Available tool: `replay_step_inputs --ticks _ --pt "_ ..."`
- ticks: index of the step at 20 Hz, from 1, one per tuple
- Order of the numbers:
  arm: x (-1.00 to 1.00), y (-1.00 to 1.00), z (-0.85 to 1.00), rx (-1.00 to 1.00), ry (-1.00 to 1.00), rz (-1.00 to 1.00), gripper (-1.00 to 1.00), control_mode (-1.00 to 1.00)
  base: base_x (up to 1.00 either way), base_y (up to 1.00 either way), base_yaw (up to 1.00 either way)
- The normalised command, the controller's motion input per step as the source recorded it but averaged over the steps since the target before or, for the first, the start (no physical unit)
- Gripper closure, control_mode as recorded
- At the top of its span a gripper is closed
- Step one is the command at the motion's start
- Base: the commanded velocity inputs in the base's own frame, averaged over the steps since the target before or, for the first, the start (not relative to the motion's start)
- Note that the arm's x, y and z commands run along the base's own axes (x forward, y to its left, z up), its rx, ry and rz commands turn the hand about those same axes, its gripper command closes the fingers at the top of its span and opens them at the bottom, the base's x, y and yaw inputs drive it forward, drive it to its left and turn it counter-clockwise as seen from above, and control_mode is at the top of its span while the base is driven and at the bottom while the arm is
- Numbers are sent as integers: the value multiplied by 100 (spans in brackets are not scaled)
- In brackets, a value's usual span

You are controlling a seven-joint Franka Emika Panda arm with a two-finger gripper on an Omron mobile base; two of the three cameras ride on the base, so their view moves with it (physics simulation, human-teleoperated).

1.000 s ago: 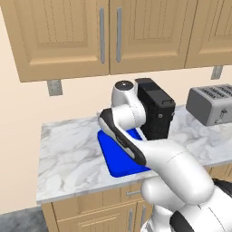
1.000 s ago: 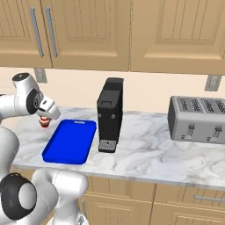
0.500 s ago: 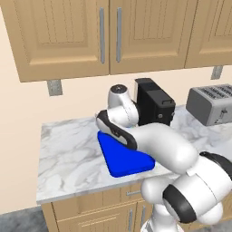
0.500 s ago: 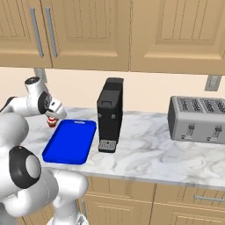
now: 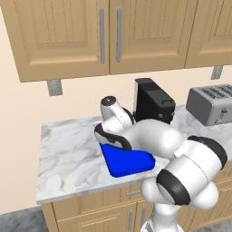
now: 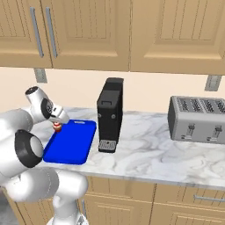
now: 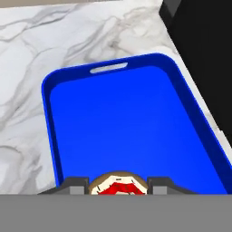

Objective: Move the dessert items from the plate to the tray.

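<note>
A small red-and-white cupcake-like dessert item [image 6: 57, 128] [image 7: 118, 186] sits between the fingers of my gripper [image 6: 58, 123] [image 7: 118, 182], which is shut on it. It hangs just above the left side of the blue tray [image 6: 72, 143] [image 7: 127, 113] [image 5: 129, 163]. In the hand view the tray's floor is bare and its handle slot lies at the far end. In the left base view my own arm covers part of the tray. The plate is out of view.
A black coffee machine [image 6: 110, 114] [image 5: 152, 102] [image 7: 204, 54] stands right beside the tray's right edge. A silver toaster [image 6: 197, 118] [image 5: 210, 104] sits farther right. The marble counter [image 6: 149, 145] stretches left of the tray, and wall cabinets hang overhead.
My gripper has carried the cupcake piece to the right, from left of the tray to over its left side, and come down a little. Its hold has not changed.
</note>
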Motion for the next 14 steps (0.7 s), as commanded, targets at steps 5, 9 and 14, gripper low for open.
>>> replay_step_inputs --ticks 5,9,14 --pt "34 0 0 -1 8 0 100 -100 0 0 0" --pt "24 -2 -14 -6 2 0 100 -100 0 0 0" --pt "8 -1 -29 -18 0 0 100 -100 0 0 0"
